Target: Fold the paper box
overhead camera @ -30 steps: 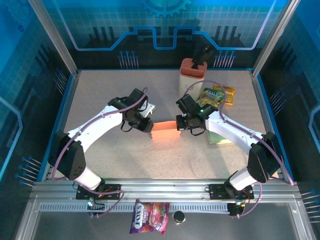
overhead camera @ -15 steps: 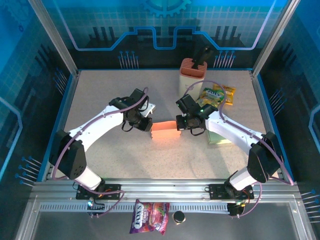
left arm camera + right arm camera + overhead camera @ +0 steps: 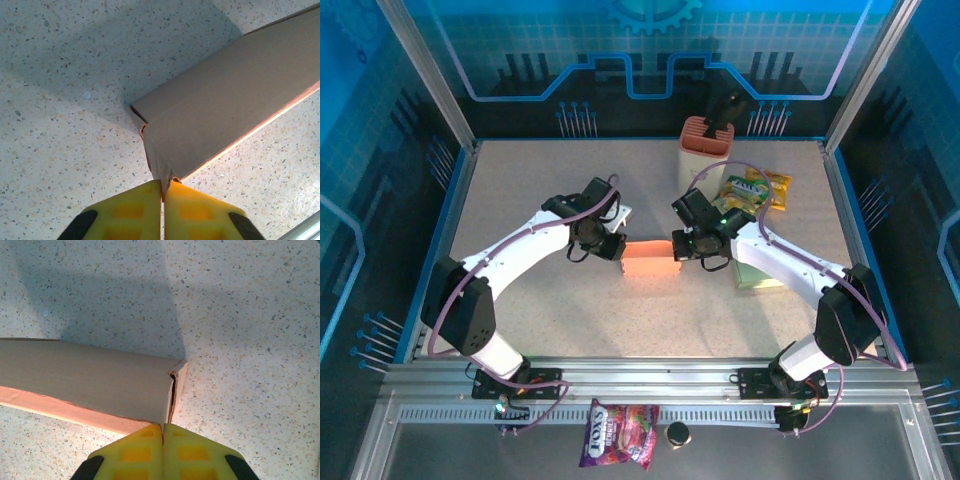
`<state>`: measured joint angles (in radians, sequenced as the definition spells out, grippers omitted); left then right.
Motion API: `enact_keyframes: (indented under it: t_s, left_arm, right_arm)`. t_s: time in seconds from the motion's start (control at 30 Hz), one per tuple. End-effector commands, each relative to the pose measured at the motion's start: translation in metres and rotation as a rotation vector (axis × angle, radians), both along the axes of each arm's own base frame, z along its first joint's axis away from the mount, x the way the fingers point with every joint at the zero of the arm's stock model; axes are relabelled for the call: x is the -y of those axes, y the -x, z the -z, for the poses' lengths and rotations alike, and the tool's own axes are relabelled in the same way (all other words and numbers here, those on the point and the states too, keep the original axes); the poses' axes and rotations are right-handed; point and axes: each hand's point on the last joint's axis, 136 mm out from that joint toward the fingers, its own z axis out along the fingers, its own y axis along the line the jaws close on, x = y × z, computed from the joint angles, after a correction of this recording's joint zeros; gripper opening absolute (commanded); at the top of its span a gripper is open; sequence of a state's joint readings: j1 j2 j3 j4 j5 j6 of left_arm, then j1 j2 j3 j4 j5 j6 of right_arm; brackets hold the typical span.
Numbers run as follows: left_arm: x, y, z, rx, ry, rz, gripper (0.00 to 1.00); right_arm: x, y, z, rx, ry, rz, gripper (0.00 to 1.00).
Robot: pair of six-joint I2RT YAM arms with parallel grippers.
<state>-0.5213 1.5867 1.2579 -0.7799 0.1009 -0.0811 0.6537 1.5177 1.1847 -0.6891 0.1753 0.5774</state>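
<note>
The paper box (image 3: 648, 260) lies at the middle of the worktop (image 3: 550, 320), its long side running left to right, with one arm at each end. From above it reads as a low orange tray shape and not a flat sheet, so the main creases seem to be made already.

The left pincer (image 3: 162, 189) is closed, its yellow fingers (image 3: 125, 212) pressed together on a thin corner of card at the box's left end. There the end panel meets the long wall in a loose, slightly gaping corner. The right pincer (image 3: 163, 430) is likewise closed, nipping the edge of the right end, where a narrow slit shows between the end flap and the long wall.

By my judgement the task is well along: the long walls stand and both ends are turned up. What seems left is to press both end corners tight so that they hold, then let go. Whether any flap needs tucking inside cannot be told from these views.

Some snack packets (image 3: 752, 190) lie far right, well apart from the box.
</note>
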Motion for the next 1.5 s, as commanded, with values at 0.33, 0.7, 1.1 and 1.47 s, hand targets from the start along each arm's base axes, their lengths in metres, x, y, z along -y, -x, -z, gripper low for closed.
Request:
enact_keyframes:
  t_s: [0.33, 0.7, 1.1, 1.47]
  left_arm:
    - [0.014, -0.004, -0.016, -0.069, 0.1, -0.232, 0.0]
    - [0.025, -0.001, -0.022, -0.187, 0.151, -0.315, 0.0]
    - [0.022, 0.003, -0.019, -0.246, 0.134, -0.313, 0.0]
    - [0.017, 0.011, 0.003, -0.168, 0.149, -0.237, 0.0]
  right_arm:
    - [-0.004, 0.001, 0.002, -0.02, -0.018, 0.016, 0.0]
    - [-0.005, 0.001, 0.003, -0.022, -0.01, 0.007, 0.0]
    - [-0.002, -0.001, 0.002, -0.022, -0.007, 0.011, 0.0]
    - [-0.002, 0.0, 0.006, 0.016, -0.011, -0.023, 0.0]
